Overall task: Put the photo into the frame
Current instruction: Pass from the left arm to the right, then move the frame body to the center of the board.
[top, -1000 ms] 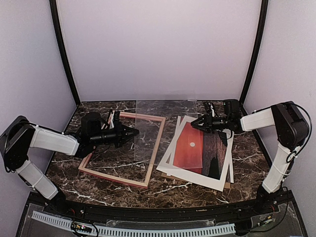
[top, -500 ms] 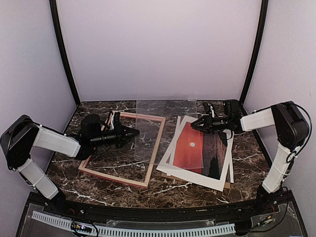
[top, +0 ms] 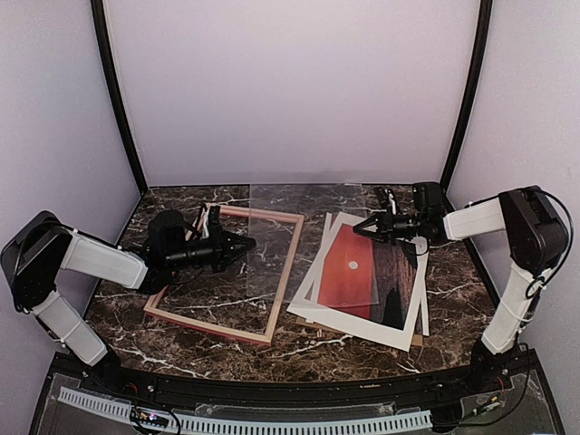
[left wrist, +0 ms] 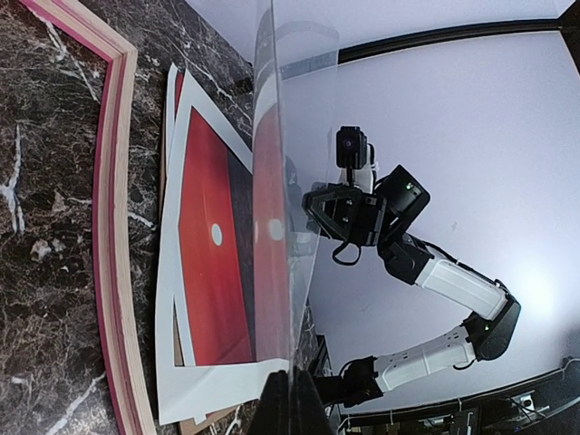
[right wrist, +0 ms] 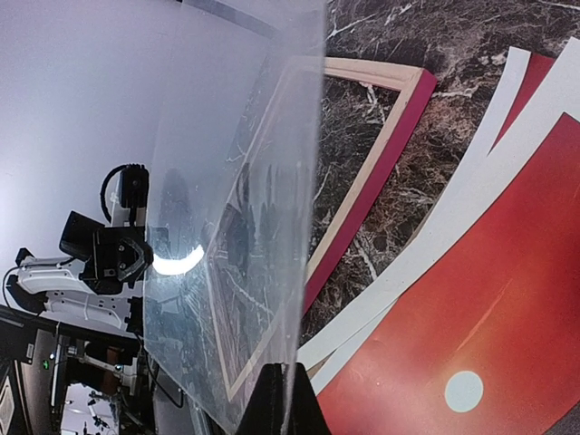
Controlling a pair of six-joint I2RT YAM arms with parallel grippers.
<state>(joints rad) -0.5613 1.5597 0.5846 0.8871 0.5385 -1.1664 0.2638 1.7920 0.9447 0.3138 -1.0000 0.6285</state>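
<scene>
The left fingers (top: 237, 245) and the right fingers (top: 367, 225) each pinch an opposite edge of 1 clear sheet (top: 308, 246), closed narrow on it. Both wrist views show the sheet's edge running straight down into the dark fingers (left wrist: 292, 403) (right wrist: 279, 403). The sheet hangs off the surface (top: 227, 355) between the 2 arms. In the top view it covers the frame's right rail and the left part of the photo.

The frame (top: 208, 326) lies flat toward the left edge of the surface, pale wood facing up. Pink-red shows along its side in the wrist views (left wrist: 113, 227) (right wrist: 381, 154), and marble shows through its opening.

The photo (top: 396, 281) lies flat toward the right edge, apart from the frame, with its red sky and small white sun facing up (left wrist: 204, 272) (right wrist: 507, 308). It lies under a white mat (top: 353, 326), whose border shows around it. A brown board (top: 314, 330) peeks out under the mat at the near side.
</scene>
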